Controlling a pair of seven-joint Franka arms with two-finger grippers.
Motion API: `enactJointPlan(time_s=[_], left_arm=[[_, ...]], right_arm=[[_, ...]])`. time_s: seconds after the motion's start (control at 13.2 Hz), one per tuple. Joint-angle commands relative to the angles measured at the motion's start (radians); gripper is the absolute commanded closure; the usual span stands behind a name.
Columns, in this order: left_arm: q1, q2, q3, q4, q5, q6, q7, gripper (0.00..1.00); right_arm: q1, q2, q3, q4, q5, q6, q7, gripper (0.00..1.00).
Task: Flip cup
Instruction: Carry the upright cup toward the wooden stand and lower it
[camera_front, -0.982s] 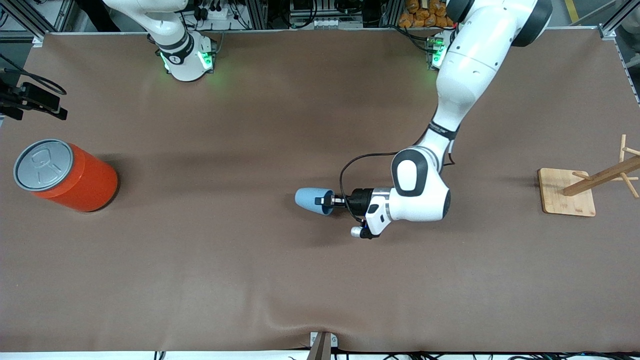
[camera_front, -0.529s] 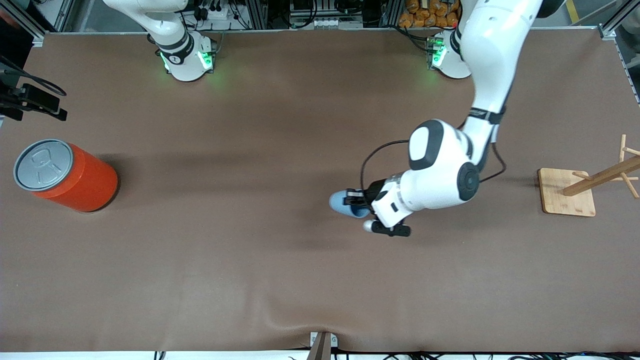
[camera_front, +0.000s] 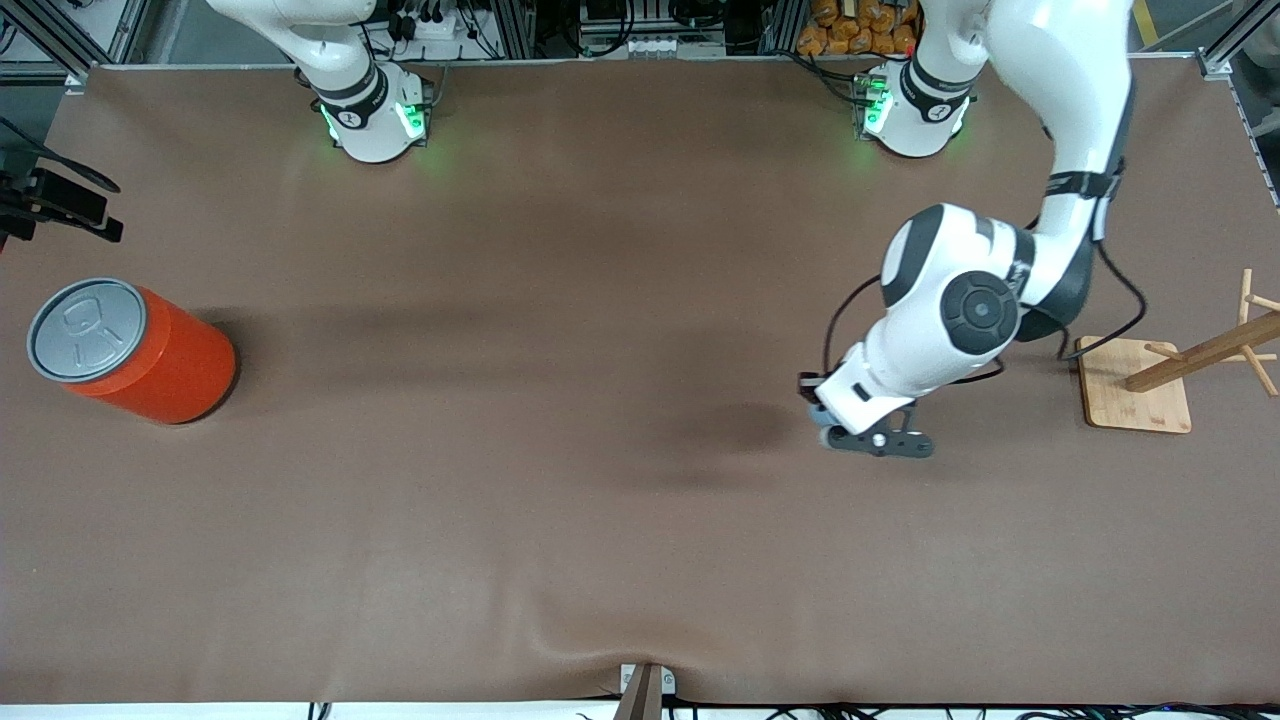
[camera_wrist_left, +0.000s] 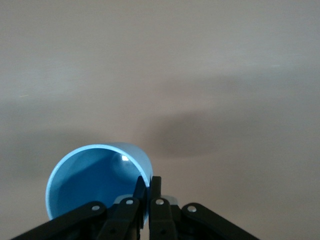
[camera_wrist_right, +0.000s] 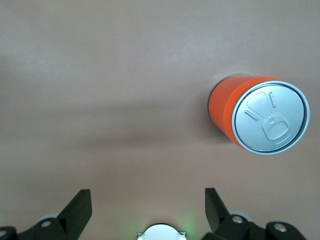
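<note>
While the cup (camera_wrist_left: 95, 182) is pinched by its rim in the closed left end effector (camera_wrist_left: 148, 186), apparently above the counter (camera_front: 600, 520), the right end effector (camera_wrist_right: 148, 207) is held wide open, empty.

Bystanders on the brown table (camera_front: 560, 560)

Orange can (camera_front: 160, 365) well apart from the left gripper (camera_front: 822, 412); wooden rack (camera_front: 1140, 385) near it.
</note>
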Motion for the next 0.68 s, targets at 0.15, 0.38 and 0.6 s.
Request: enactJointPlan(time_s=[0.15,0.38,0.6], left_arm=[[0.085,-0.16,-0.004,-0.294,0.149,0.123,-0.01,1.0],[0.128,-0.175,-0.006,-0.388,0.18,0.209,0.001,1.0],[0.19,-0.145,-0.01,-0.399,0.223,0.263,0.005,1.0]], right_arm=[[-0.013,0.002,0.011,0.006,0.004,-0.004,-0.008,0.0],[-0.01,0.002,0.011,0.008,0.005,-0.004,-0.008,0.0],[-0.011,0.002,0.011,0.006,0.005,-0.007,-0.008,0.0]])
